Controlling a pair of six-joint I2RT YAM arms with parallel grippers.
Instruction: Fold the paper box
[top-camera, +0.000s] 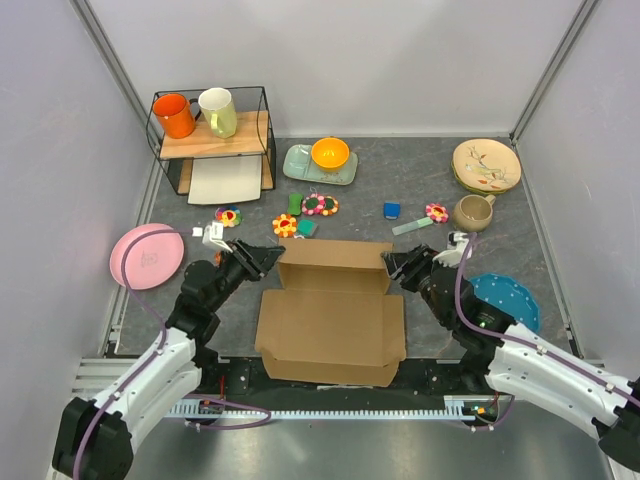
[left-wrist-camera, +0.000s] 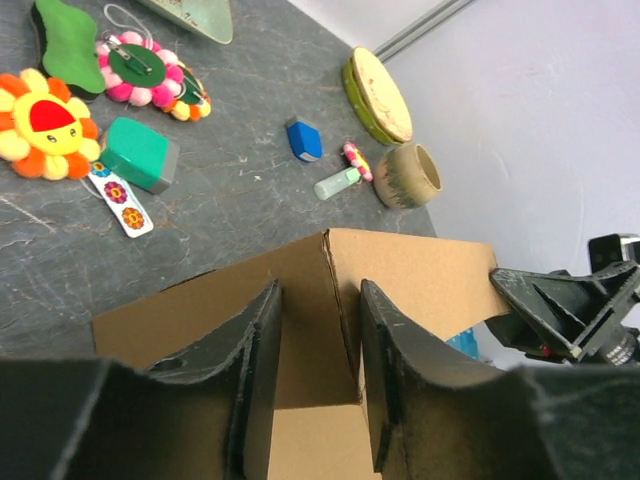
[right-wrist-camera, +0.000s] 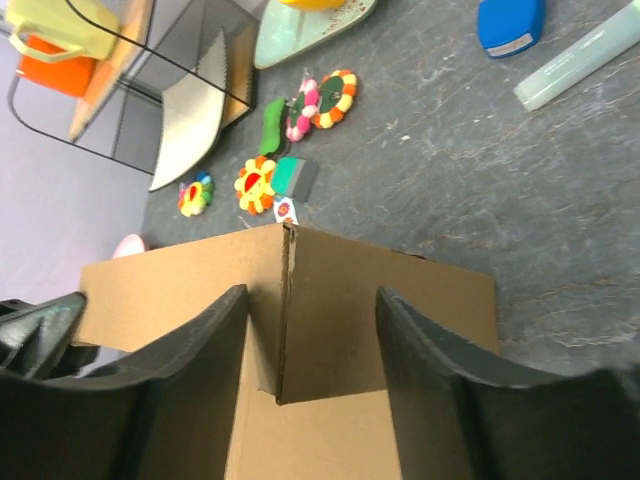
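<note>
- The paper box (left-wrist-camera: 420, 280) runs off the bottom of the left wrist view. Its lower wall is hidden behind the left gripper (left-wrist-camera: 320, 300), and whether that gripper presses the corner cannot be told.
- In the right wrist view, the yellow mug (right-wrist-camera: 50, 20) is cut by the top edge.
- The teal plate (top-camera: 510, 295) is partly hidden by the right arm (top-camera: 530, 360) in the top view.
</note>
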